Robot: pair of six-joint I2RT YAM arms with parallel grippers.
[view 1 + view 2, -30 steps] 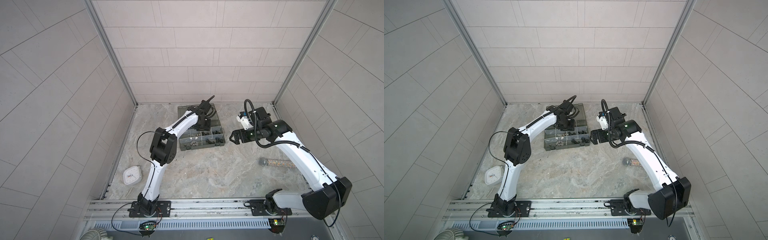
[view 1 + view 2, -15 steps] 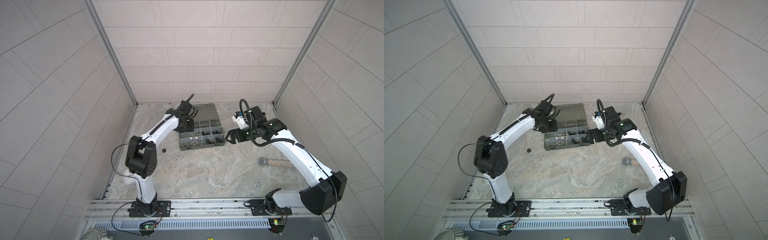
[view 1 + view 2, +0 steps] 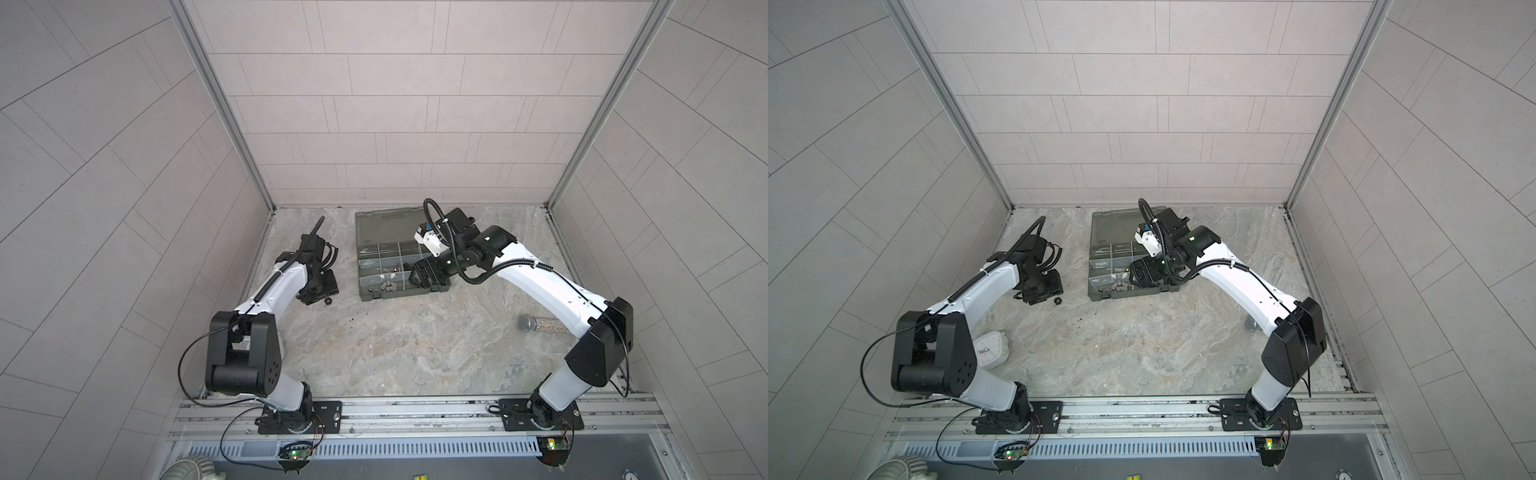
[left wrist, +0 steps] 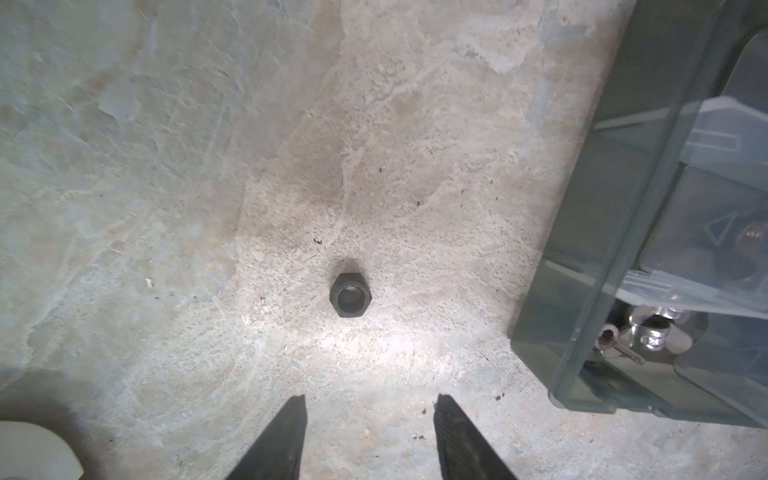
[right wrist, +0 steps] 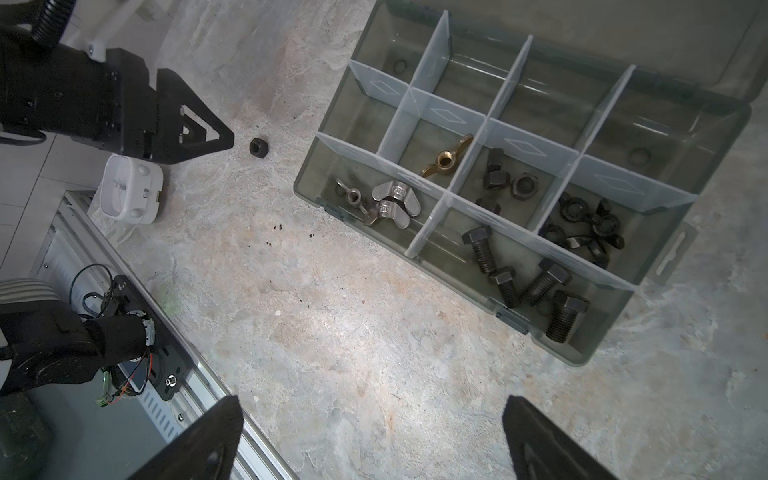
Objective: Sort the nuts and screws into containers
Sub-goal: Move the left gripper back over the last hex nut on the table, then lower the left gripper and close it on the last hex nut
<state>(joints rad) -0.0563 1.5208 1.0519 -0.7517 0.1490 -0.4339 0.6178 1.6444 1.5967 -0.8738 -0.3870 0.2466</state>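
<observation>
on the bench beside the smoky-grey plastic organizer case lies a small black hexagonal nut; i hold my left fingers part-open, empty, lined up to straddle it; right fingers gape, empty.

high stereo pair, two wrist cameras
both top views look steeply down over the whole counter; wrist views hang close above it, sharing the loose nut and case.
</observation>
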